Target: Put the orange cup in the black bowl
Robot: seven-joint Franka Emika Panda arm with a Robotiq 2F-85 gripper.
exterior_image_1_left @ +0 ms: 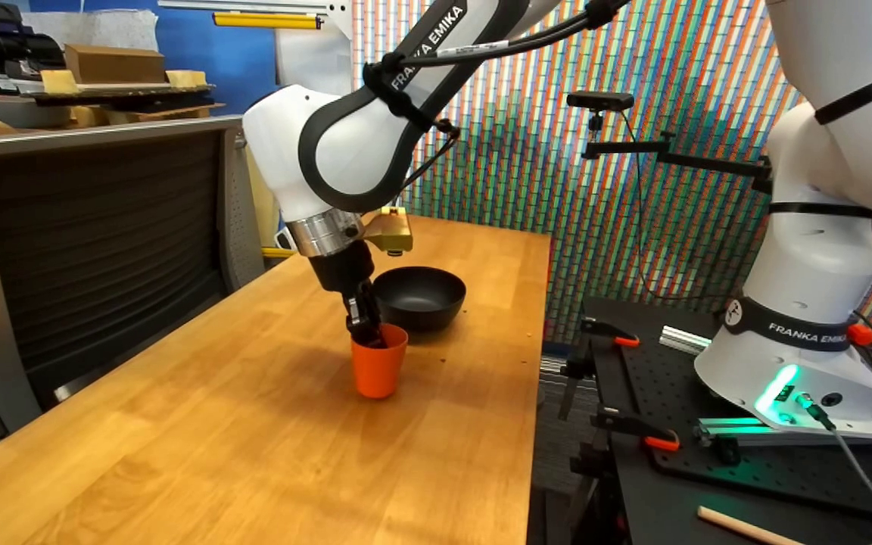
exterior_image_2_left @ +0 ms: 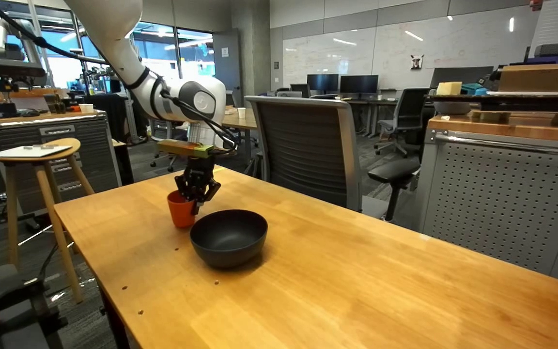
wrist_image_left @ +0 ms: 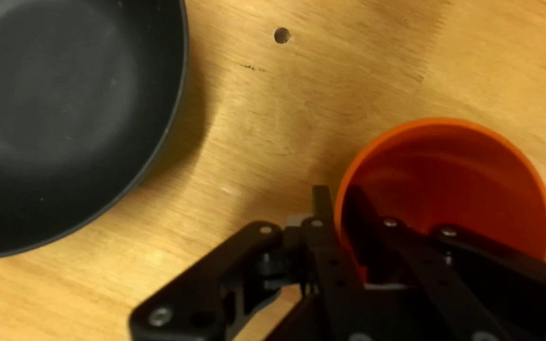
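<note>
Orange cup [exterior_image_1_left: 378, 372] stands upright on the worktop [exterior_image_1_left: 269, 439], its rim partly hidden under the jaws in the wrist view. They pinch its wall, one jaw inside, that tip hard to make out. Near but apart sits the black bowl [exterior_image_2_left: 229, 245], cut off by the wrist view's edges.

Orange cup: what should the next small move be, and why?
Probably a short, straight lift of the orange cup: the gripper looks closed on the cup's wall, one finger inside and one outside. The cup stands beside the black bowl, not in it, so it would likely need height to clear the bowl's rim before moving across.
</note>
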